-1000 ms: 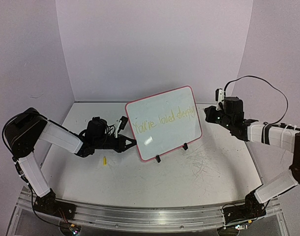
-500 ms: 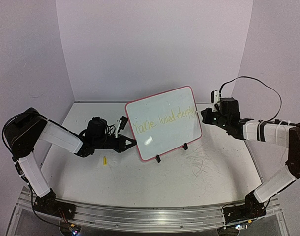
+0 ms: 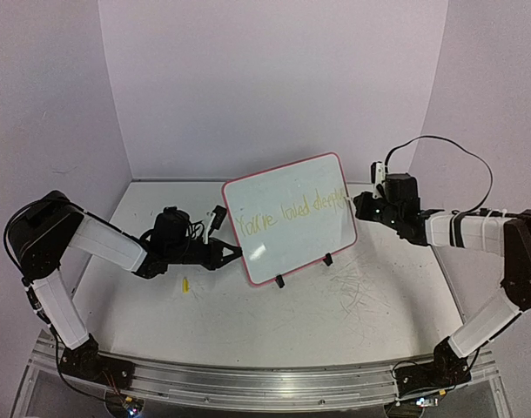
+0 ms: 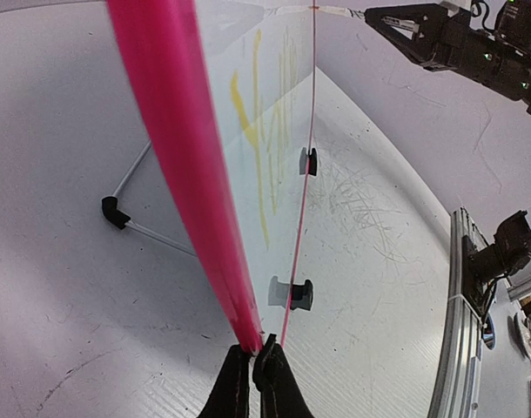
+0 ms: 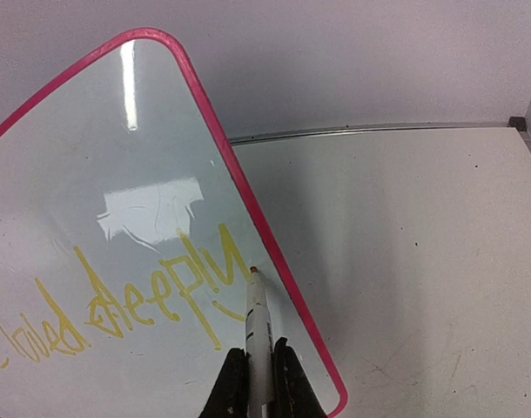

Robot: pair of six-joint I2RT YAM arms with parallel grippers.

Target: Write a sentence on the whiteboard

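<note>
Finishing the last word looks like the step in hand. The right hand (image 5: 258, 370) pinches a white marker (image 5: 257, 318) between its fingers, and the yellow tip rests on the whiteboard (image 3: 287, 185) just ahead of the fingertips, at the tail of "deeply". The sentence (image 3: 292, 212) runs away from that hand across the middle of the board in one pale yellow line and reads as complete, or nearly so.

The left hand (image 4: 252, 353) has its fingers pressed together on the pink rim at the board's lower near corner and steadies it. The board rises ahead of that hand and leans back on its silver-grey wire stand (image 4: 117, 213).

By this judgement the next move is a clean lift of the tip straight back off the glossy face, with no sideways drag that would smear the fresh letters.

Room is tight at the tip: the pink rim (image 5: 248, 218) lies just beside the marker, so no further letter fits on this line. Behind and outward of the right hand the counter (image 3: 248, 331) lies open, with grey scratch marks (image 3: 352, 287) below it. A small yellow piece (image 3: 185, 284) lies on the counter near the left hand, below its wrist and apart from the board.
</note>
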